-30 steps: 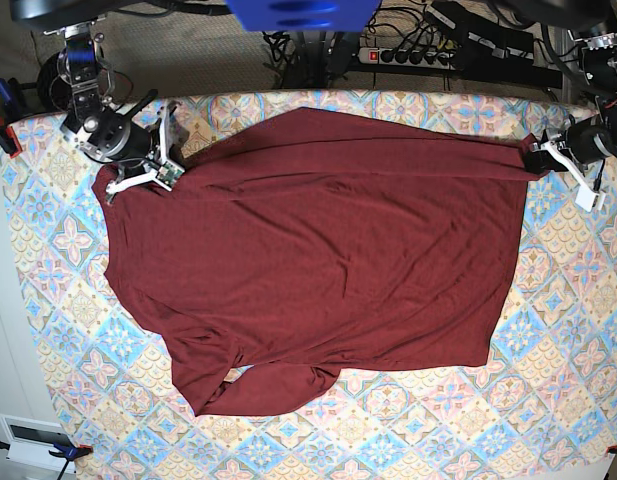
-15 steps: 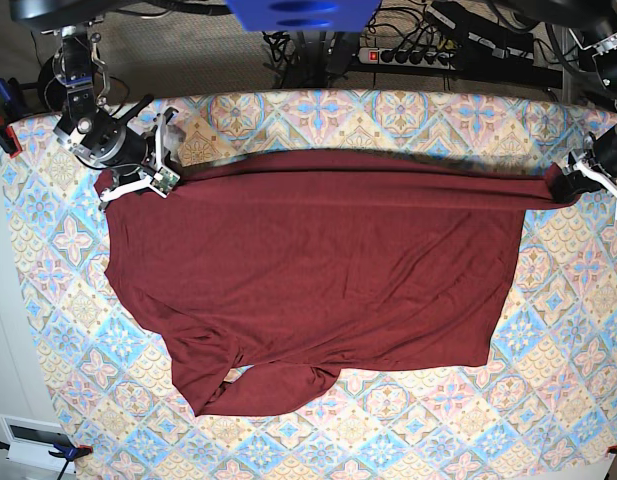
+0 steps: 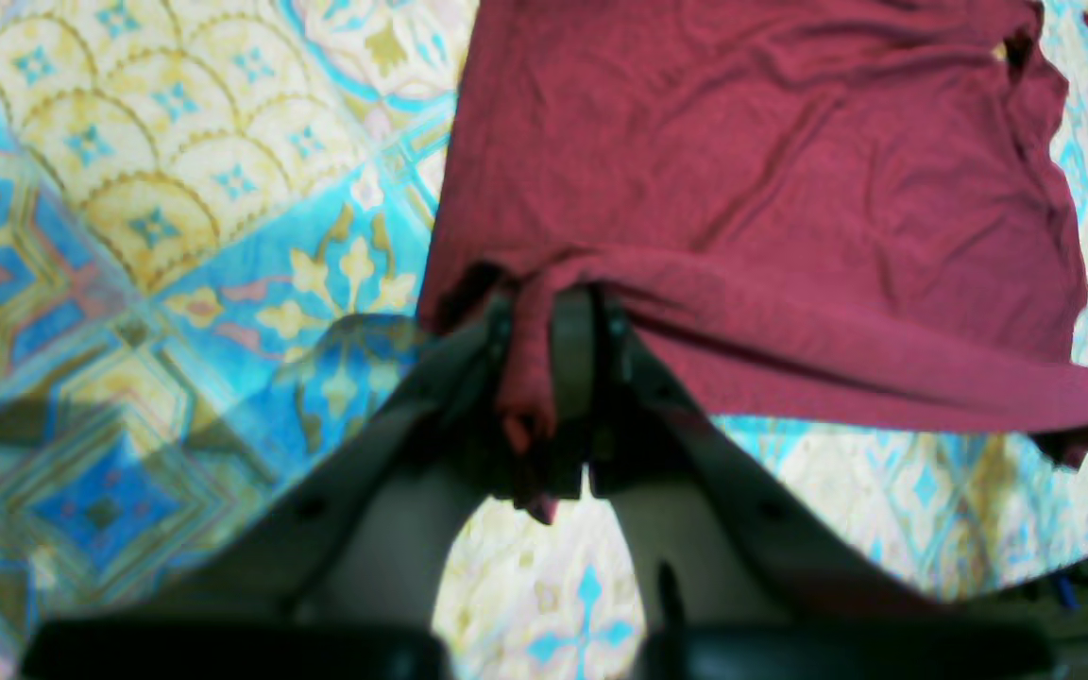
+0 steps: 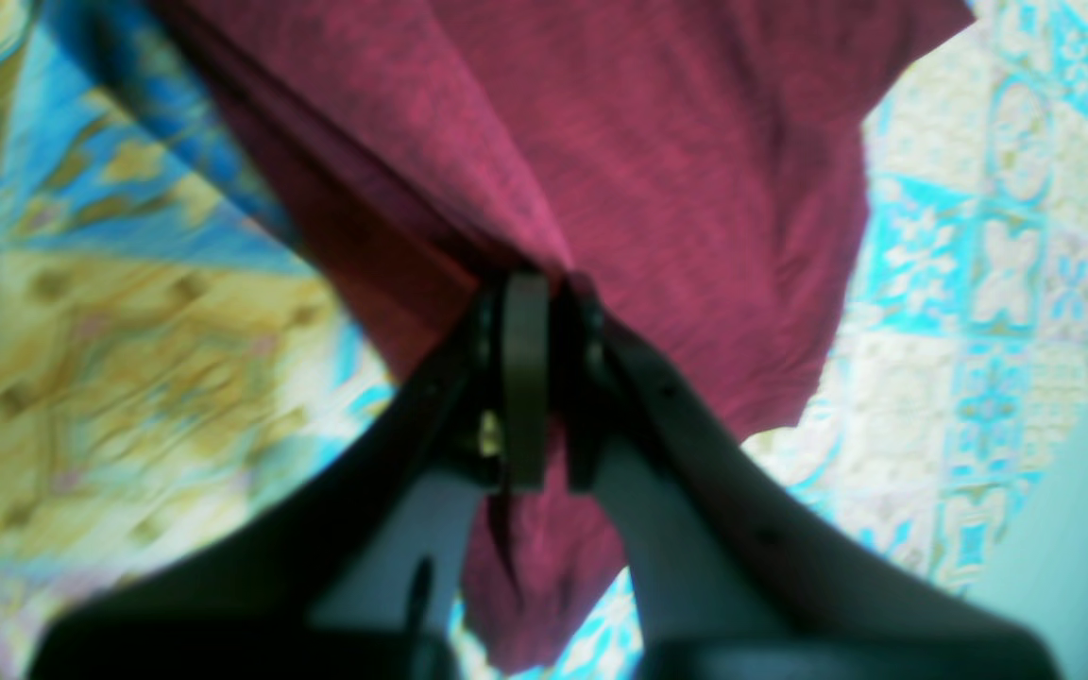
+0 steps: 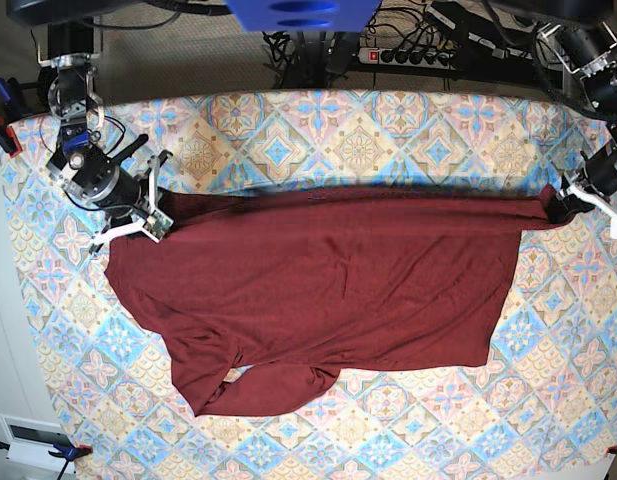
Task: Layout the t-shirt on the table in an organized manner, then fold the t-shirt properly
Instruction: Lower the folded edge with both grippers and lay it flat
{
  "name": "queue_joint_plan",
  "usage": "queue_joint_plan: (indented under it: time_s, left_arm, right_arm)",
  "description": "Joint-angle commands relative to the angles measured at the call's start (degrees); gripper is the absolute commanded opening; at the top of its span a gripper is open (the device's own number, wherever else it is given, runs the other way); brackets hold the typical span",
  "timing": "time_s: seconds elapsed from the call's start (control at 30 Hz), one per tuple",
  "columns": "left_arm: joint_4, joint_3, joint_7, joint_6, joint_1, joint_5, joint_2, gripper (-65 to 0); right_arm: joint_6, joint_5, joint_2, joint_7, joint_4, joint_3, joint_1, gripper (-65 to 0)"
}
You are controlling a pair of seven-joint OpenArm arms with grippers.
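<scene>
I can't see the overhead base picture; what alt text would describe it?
A maroon t-shirt lies spread on a pastel diamond-patterned table, its far edge stretched taut between two robot arms. The right pincer and left pincer each grip a corner.

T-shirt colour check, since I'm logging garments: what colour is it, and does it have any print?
Plain dark maroon-red t-shirt, no print visible; clearest in the base view.

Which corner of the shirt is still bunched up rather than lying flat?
The free corner of the shirt nearest the camera, on the right end effector's side: it curls under itself, while the other near corner lies flat.
</scene>
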Motion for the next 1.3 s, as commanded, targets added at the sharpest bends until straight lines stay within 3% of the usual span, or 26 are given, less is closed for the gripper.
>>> queue_joint_plan:
  time_s: [0.0,0.4,0.6,0.73,0.83,0.93,1.07,1.27]
  left_arm:
    - [0.5,0.1,-1.5,0.0,-1.5,0.3,-1.2,-65.0]
    - [-6.6,5.7,-2.0,0.0,-10.6,12.1,2.1,-65.0]
    - [-6.7,12.6,-6.4,0.0,-11.0,18.0,2.2,-65.0]
    - [-6.7,14.4,-6.6,0.1,-11.0,20.8,2.2,-64.3]
    - [-6.7,14.1,-6.5,0.1,-10.9,22.5,2.1,-58.5]
    - [-6.7,14.0,-5.3,0.1,-10.3,22.4,1.8,-48.2]
    - [-6.6,10.4,-1.2,0.0,-9.9,22.0,1.8,-37.8]
    - [-6.5,2.1,0.5,0.0,-7.1,15.8,1.1,-34.5]
  right_arm:
    - [-0.4,-0.1,0.9,0.4,0.0,-0.7,1.2,-65.0]
    - [-0.4,-0.3,0.6,0.7,-7.3,-5.2,5.7,-65.0]
    - [-0.4,-0.4,0.6,0.8,-10.9,-5.2,5.7,-65.0]
    - [-0.4,-0.4,0.6,0.7,-10.9,-5.2,5.7,-63.8]
    - [-0.4,-0.4,0.6,0.5,-10.6,-5.2,5.6,-57.4]
    - [-0.4,-0.5,0.6,0.4,-9.4,-5.1,5.4,-50.5]
    - [-0.4,-0.5,1.5,0.3,-5.5,-3.4,4.3,-48.3]
    - [-0.4,-0.5,2.2,0.5,-5.2,1.4,-1.1,-48.3]
